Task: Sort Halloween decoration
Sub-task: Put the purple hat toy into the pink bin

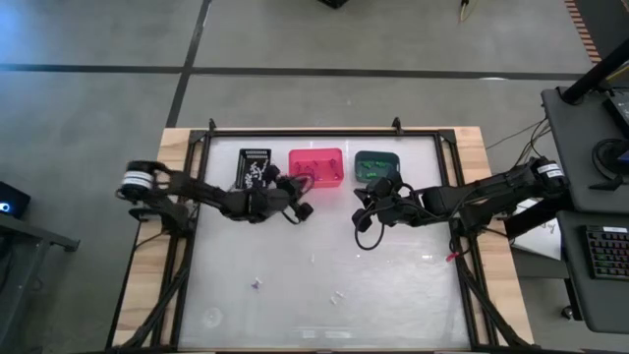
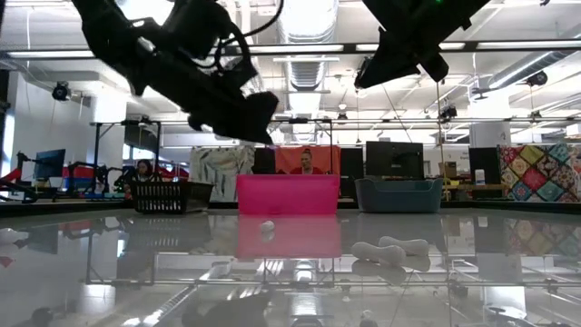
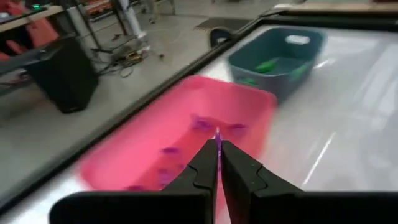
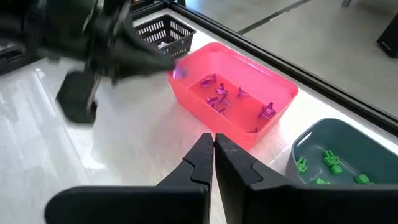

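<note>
My left gripper (image 3: 219, 146) is shut on a tiny purple trinket (image 4: 180, 72) just above the near left corner of the pink bin (image 1: 315, 168). The pink bin holds several purple trinkets (image 4: 221, 96). The teal bin (image 1: 376, 165) holds green ones (image 4: 329, 158). My right gripper (image 4: 214, 144) is shut and empty, above the table in front of the gap between the pink and teal bins. A purple trinket (image 1: 257, 284) and white ones (image 1: 336, 297) lie on the table near its front, and the white ones also show in the low view (image 2: 390, 252). My left gripper pinches the purple trinket (image 3: 217, 134) between its two fingertips; only a sliver of the trinket shows past them. The fingers (image 3: 202, 168) slant down toward the pink bin from the table's left. The trinket is lifted clear of the table and the bin.
A black mesh bin (image 1: 255, 168) stands left of the pink bin, so three bins line the far edge. A raised frame (image 1: 324, 131) runs round the glossy table. The two arms are close to each other at mid table.
</note>
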Motion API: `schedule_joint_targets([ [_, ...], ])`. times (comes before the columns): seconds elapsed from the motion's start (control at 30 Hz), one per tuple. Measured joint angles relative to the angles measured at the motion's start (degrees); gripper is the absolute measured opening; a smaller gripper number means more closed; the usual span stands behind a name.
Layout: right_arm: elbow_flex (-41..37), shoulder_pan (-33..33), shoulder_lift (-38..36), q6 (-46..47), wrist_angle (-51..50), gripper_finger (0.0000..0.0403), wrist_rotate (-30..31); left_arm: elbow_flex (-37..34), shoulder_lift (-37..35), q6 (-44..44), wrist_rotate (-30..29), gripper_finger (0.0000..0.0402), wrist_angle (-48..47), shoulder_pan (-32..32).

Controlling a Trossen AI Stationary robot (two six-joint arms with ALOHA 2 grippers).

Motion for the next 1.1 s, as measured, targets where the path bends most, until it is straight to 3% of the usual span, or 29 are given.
schedule_joint_targets([
  [0.17, 0.0, 0.0, 0.0, 0.4, 0.2, 0.0009, 0.0, 0.0, -6.6, 2.7, 8.9, 0.0000, -7.3, 7.5],
  [0.33, 0.0, 0.0, 0.0, 1.2, 0.2, 0.0009, -0.6, 0.0, -7.5, 1.9, 21.9, 0.0000, -10.5, 15.2],
  [0.4, 0.0, 0.0, 0.0, 1.6, 0.2, 0.0009, -1.8, 0.0, -7.2, 0.9, 24.2, 0.0000, -10.7, 16.8],
  [1.1, 0.0, 0.0, 0.0, 3.1, 0.2, 0.0009, -3.5, 0.0, -6.8, 0.6, 24.9, 0.0000, -10.7, 17.5],
])
